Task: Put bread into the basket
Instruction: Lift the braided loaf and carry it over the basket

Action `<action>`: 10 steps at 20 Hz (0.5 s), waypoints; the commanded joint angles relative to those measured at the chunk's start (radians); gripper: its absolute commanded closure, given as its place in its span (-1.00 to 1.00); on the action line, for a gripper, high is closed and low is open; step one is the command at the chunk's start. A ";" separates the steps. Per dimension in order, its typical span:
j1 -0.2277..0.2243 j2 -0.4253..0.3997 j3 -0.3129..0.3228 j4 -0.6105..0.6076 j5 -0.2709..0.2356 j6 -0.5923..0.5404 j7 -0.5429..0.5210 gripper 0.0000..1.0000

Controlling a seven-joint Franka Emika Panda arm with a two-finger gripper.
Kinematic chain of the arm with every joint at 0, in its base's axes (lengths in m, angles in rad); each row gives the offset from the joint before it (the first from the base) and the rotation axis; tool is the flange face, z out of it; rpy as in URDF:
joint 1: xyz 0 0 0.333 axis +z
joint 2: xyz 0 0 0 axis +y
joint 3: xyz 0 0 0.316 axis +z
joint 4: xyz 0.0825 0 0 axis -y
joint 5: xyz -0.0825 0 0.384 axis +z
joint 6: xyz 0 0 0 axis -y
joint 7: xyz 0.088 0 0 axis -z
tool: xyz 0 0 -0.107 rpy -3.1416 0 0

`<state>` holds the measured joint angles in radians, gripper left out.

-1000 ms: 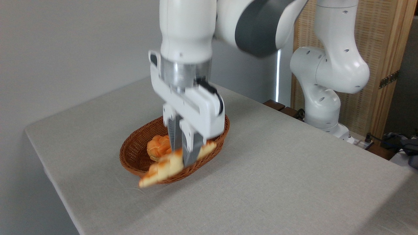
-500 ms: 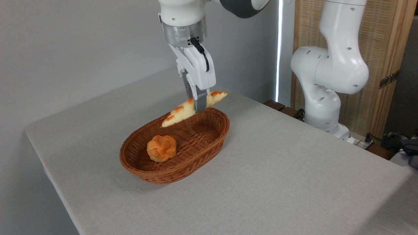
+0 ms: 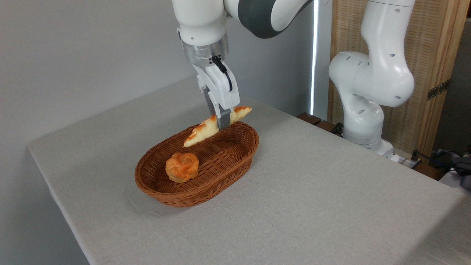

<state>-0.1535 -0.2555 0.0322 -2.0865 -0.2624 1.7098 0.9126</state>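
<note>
The gripper (image 3: 222, 123) points down at a slight tilt over the far end of the basket (image 3: 235, 165), its two fingers clamped on the bread (image 3: 204, 129) a little past the loaf's middle, toward its right-hand end. The bread — a long braided loaf, pale yellow with orange-brown toasted patches — hangs tilted, its right tip raised above the basket's far rim and its left tip dipping lower, toward the inside of the basket; whether that lower tip touches the wicker cannot be told from this view. The basket is oval, reddish-brown woven wicker with flared sides, and it sits on the table (image 3: 312, 206), which is covered in a light grey cloth-like surface. Inside the basket, near its left and nearer end, lies a small round knotted orange bun (image 3: 182, 167), well apart from the held loaf. The white arm (image 3: 200, 25) comes down from the top of the frame with a grey joint cover just to its right, and a black cable runs along the side of the gripper body. The arm's lower white segments (image 3: 368, 92) stand at the right behind the table's far edge, in front of a wooden-framed woven panel (image 3: 434, 55). A plain grey wall (image 3: 81, 48) fills the left background.
</note>
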 commanded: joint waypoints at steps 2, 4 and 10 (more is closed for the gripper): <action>-0.005 0.016 0.009 -0.004 -0.043 0.051 -0.202 0.10; -0.003 0.018 0.009 -0.004 -0.044 0.051 -0.250 0.20; 0.002 0.024 0.020 -0.004 -0.103 0.094 -0.372 0.20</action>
<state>-0.1496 -0.2298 0.0394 -2.0867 -0.3269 1.7670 0.6077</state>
